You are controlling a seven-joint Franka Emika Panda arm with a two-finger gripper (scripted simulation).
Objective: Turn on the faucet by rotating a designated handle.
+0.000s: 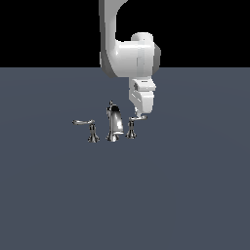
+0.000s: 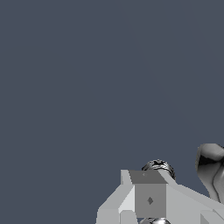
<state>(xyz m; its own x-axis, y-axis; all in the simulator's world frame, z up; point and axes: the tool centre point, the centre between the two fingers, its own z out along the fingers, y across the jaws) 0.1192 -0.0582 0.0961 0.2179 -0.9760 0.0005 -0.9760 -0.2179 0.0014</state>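
Observation:
The chrome faucet [image 1: 114, 125] stands on the flat grey floor, its curved spout with a dark top in the middle. The handle [image 1: 132, 127] is the post on the exterior view's right, with a short lever [image 1: 138, 118] pointing right. My gripper [image 1: 142, 115] hangs at the lever's tip, touching or nearly touching it. In the wrist view my gripper [image 2: 149, 200] appears as one grey block, fingers together, nothing held. Just past it are the handle's chrome top [image 2: 158, 166] and part of the spout [image 2: 211, 173].
A second handle [image 1: 91, 131] with a longer, level lever stands on the exterior view's left of the spout. The white arm [image 1: 128, 53] comes down from above behind the faucet. Bare grey floor [image 1: 146, 195] surrounds everything.

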